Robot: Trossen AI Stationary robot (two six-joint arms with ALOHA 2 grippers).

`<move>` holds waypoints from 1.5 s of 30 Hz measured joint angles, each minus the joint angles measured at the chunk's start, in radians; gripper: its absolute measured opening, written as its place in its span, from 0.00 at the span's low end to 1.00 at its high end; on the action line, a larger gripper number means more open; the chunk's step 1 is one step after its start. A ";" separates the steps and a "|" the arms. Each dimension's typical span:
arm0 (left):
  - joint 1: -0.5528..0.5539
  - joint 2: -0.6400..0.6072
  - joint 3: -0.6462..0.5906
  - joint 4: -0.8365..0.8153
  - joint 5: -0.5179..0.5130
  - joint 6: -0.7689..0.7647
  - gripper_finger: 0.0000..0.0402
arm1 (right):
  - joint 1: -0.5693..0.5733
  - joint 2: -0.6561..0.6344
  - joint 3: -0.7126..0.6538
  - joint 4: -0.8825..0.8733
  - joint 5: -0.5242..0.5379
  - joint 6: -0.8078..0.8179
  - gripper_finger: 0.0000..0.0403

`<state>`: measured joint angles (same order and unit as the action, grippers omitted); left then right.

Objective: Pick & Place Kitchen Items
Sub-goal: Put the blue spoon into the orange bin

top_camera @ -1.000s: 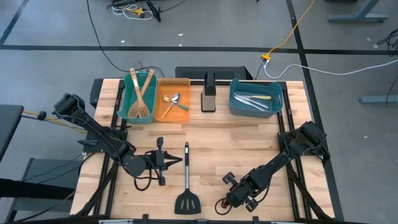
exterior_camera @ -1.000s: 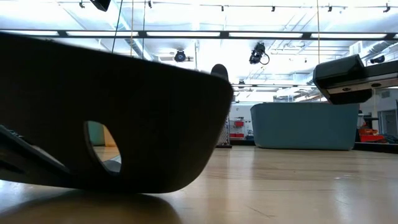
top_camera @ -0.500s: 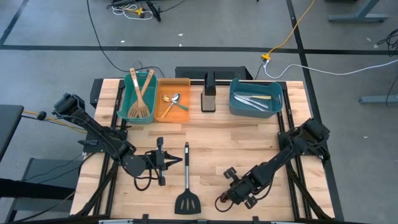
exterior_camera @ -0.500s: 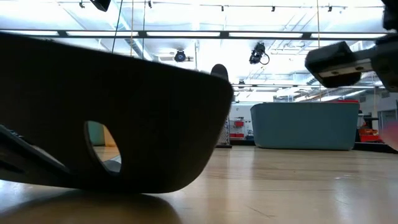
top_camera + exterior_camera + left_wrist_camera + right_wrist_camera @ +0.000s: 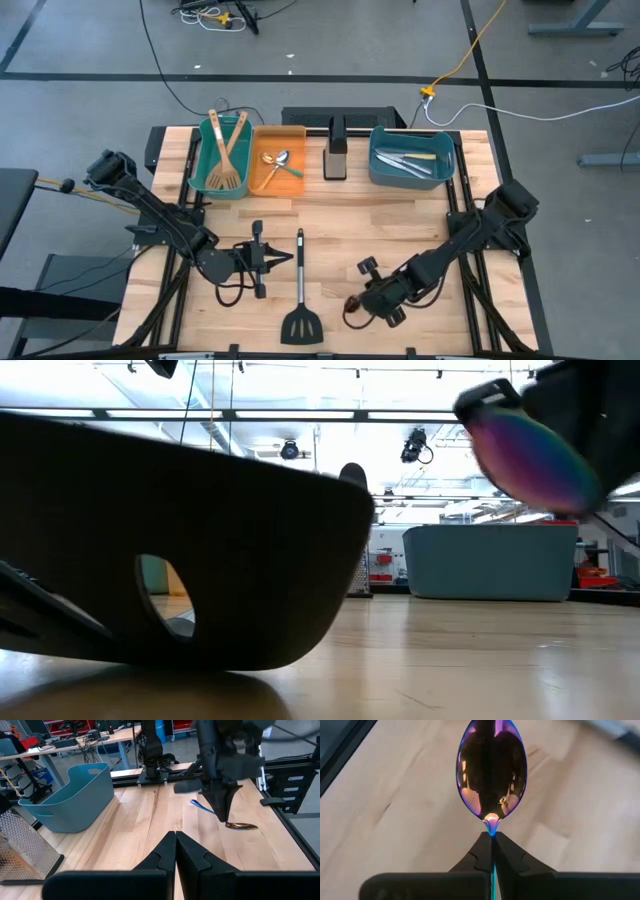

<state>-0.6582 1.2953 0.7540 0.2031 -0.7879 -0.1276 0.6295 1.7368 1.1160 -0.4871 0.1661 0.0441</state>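
Sorting looks mostly done, bins at the far edge already holding utensils: the right gripper (image 5: 492, 851) pinches a spoon (image 5: 491, 770) above the table, the black turner (image 5: 300, 300) just left awaits, left gripper (image 5: 283, 259) shut, empty.

Turner (image 5: 300, 290) lies between left gripper (image 5: 290, 259) and right gripper (image 5: 352, 312), bins (image 5: 410, 158) behind

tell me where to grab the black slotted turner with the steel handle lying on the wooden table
Grip the black slotted turner with steel handle on its narrow steel shaft, about midway, coming straight down from above. It lies flat, handle pointing toward the bins and wide head toward the near edge, so closing the fingers across the thin shaft suits better than the broad head. The shut left gripper hovers well above the table.
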 joint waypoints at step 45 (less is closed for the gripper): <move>0.055 0.000 0.000 0.011 0.036 0.000 0.03 | -0.158 -0.243 0.002 0.616 0.298 -0.315 0.03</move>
<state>-0.6030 1.2953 0.7540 0.2138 -0.7517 -0.1272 0.4715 1.4940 1.1179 0.1289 0.4644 -0.2705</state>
